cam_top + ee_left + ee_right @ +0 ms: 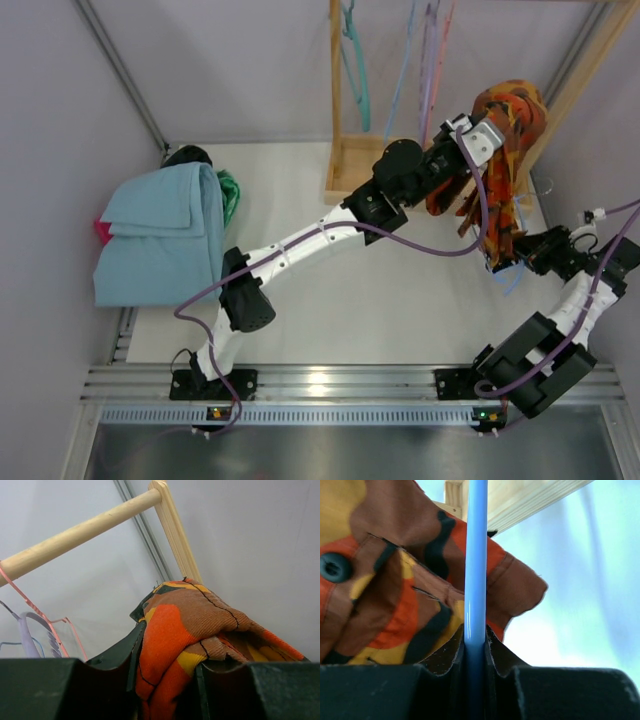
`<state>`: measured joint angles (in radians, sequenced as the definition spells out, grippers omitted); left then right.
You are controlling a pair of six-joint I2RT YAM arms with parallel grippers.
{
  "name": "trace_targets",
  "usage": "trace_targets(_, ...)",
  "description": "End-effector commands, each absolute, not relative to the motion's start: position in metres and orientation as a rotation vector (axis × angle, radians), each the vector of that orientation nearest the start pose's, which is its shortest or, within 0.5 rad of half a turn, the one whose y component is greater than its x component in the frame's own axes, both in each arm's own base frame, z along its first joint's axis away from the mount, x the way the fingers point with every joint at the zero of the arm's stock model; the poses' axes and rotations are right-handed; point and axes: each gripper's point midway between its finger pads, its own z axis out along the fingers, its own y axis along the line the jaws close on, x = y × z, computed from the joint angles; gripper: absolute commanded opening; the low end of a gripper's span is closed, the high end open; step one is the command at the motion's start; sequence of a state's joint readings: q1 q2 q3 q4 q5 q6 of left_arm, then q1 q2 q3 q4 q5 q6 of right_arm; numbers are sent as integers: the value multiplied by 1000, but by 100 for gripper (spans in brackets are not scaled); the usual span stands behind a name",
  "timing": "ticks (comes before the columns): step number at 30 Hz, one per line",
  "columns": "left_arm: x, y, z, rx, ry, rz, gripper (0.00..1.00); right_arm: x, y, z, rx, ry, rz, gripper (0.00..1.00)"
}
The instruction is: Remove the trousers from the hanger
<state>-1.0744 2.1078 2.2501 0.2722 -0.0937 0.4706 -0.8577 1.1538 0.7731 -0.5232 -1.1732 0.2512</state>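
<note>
The orange, brown and yellow patterned trousers (505, 150) hang bunched at the right of the wooden rack. My left gripper (478, 128) is shut on a fold of the trousers (175, 645) near their top, just under the wooden rail (80, 532). My right gripper (522, 258) is shut on the light blue hanger (476, 580), its bar running straight up between the fingers, with the trousers' waistband and dark button (334, 566) draped to the left of it. In the top view the hanger's lower part (513, 280) shows under the trousers' hem.
A folded light blue cloth pile (160, 230) lies at the table's left, with green and pink items under it. Several empty hangers (355, 60) hang from the rack at the back. The rack's wooden post (575, 75) slants by the right wall.
</note>
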Motion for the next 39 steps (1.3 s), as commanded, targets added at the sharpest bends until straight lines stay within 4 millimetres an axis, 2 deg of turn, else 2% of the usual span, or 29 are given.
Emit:
trace_targets(1, 259, -380, 718, 212, 406, -583, 0, 265, -73, 182, 550, 1966, 812, 0)
trace_targets(6, 238, -352, 749, 160, 312, -599, 0, 262, -83, 161, 564, 2011, 707, 0)
trace_targets(10, 227, -340, 760, 149, 262, -590, 0, 260, -81, 152, 557, 2025, 696, 0)
trace_targets(11, 224, -336, 762, 146, 260, -594, 0, 261, -81, 152, 556, 2023, 700, 0)
trace_targets(14, 229, -346, 750, 175, 306, -630, 0, 264, -80, 163, 559, 1999, 718, 0)
trace_targets(15, 220, -332, 757, 172, 296, -645, 0, 265, -80, 168, 550, 1986, 728, 0)
trace_targets(16, 230, -354, 734, 225, 356, -663, 0, 268, -81, 177, 536, 1970, 723, 0)
trace_targets(17, 229, -356, 728, 245, 372, -675, 0, 270, -82, 184, 540, 1956, 727, 0)
trace_targets(18, 218, -341, 733, 248, 368, -688, 0, 272, -83, 191, 524, 1940, 722, 0)
trace_targets(19, 224, -362, 704, 324, 427, -707, 0, 274, -84, 201, 510, 1926, 716, 0)
trace_targets(20, 223, -364, 696, 349, 451, -718, 0, 275, -84, 207, 511, 1915, 720, 0)
trace_targets(21, 217, -356, 693, 371, 481, -733, 0, 277, -85, 213, 501, 1904, 718, 0)
trace_targets(24, 224, -372, 649, 467, 631, -768, 0, 280, -87, 228, 487, 1882, 713, 0)
trace_targets(25, 218, -362, 651, 462, 647, -792, 0, 282, -88, 234, 476, 1874, 708, 0)
trace_targets(26, 220, -367, 632, 497, 691, -795, 0, 283, -89, 235, 480, 1872, 715, 0)
trace_targets(28, 212, -368, 613, 569, 705, -801, 0, 284, -89, 239, 476, 1865, 724, 0)
trace_targets(29, 198, -355, 617, 587, 681, -812, 0, 285, -90, 239, 484, 1865, 732, 0)
trace_targets(30, 200, -359, 598, 623, 718, -808, 0, 286, -90, 240, 483, 1865, 732, 0)
trace_targets(32, 196, -349, 588, 654, 764, -785, 0, 287, -91, 243, 484, 1863, 732, 0)
trace_targets(34, 204, -340, 574, 651, 832, -729, 0, 287, -90, 246, 479, 1858, 732, 0)
trace_targets(37, 214, -317, 557, 620, 927, -632, 0, 287, -90, 252, 468, 1852, 720, 0)
trace_targets(39, 214, -296, 557, 584, 956, -594, 0, 288, -91, 254, 468, 1849, 721, 0)
